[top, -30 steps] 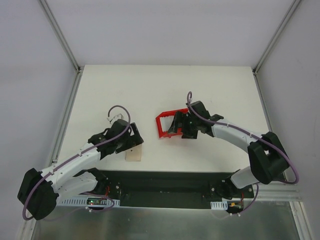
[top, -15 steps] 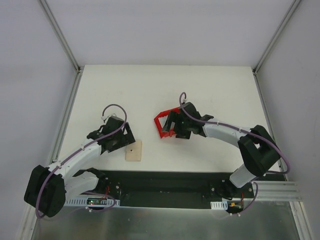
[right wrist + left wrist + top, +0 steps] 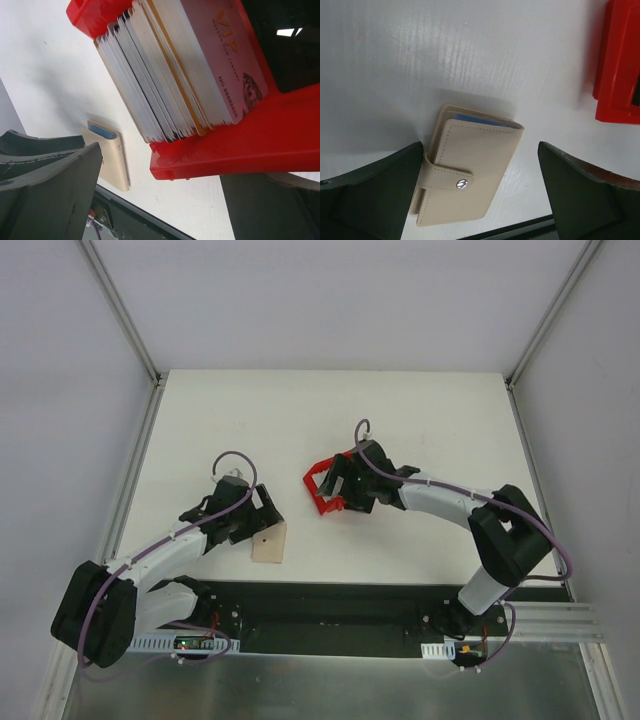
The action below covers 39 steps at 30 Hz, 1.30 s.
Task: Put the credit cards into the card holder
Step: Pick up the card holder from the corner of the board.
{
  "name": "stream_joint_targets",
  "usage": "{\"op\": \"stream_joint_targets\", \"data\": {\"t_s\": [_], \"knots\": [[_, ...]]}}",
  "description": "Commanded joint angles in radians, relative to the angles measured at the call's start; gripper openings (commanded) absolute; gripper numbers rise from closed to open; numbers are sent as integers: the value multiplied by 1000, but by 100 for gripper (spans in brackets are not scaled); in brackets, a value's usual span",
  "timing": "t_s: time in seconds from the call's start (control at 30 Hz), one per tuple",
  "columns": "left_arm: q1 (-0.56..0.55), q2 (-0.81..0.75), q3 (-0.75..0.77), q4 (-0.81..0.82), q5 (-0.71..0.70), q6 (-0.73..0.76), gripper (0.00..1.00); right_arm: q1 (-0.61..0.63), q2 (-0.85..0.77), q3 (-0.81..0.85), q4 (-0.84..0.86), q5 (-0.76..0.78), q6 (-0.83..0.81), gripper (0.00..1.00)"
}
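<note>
Gaping wide: left hand (image 3: 259,524) over card holder (image 3: 470,172) by table (image 3: 400,560) edge; right hand (image 3: 341,488) facing credit cards (image 3: 165,75).

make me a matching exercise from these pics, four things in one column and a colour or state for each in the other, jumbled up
Things
1. holder
2. cards
3. bin
4. left claw

Colour or state
a. red
b. open wide
c. tan, snapped shut, lying flat
d. standing on edge, packed together

Pairs: 1-c, 2-d, 3-a, 4-b
</note>
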Motion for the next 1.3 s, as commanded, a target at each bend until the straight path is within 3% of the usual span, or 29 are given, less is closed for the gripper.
{"op": "stream_joint_targets", "data": {"t_s": [0.0,0.23,0.37,0.6,0.7,0.9,1.13,1.27], "knots": [[-6,38,-58,-3,59,-53,99,45,-16,-9,79,34,91,96],[-29,29,-62,5,60,-85,99,74,1,-7,129,43,128,96],[-75,13,-75,6,54,-114,97,86,-46,-9,96,64,38,96],[-205,-37,-105,12,20,-208,84,142,-221,-140,-50,87,-90,99],[-226,-71,-127,14,11,-249,66,162,-292,-231,-50,71,-53,91],[-299,-119,-142,15,-3,-326,64,226,-315,-325,62,-51,28,71],[-357,-126,-154,20,-10,-371,54,303,-195,-303,168,-37,83,68],[-368,-126,-157,29,-3,-388,42,320,-119,-270,156,-37,95,63]]}}
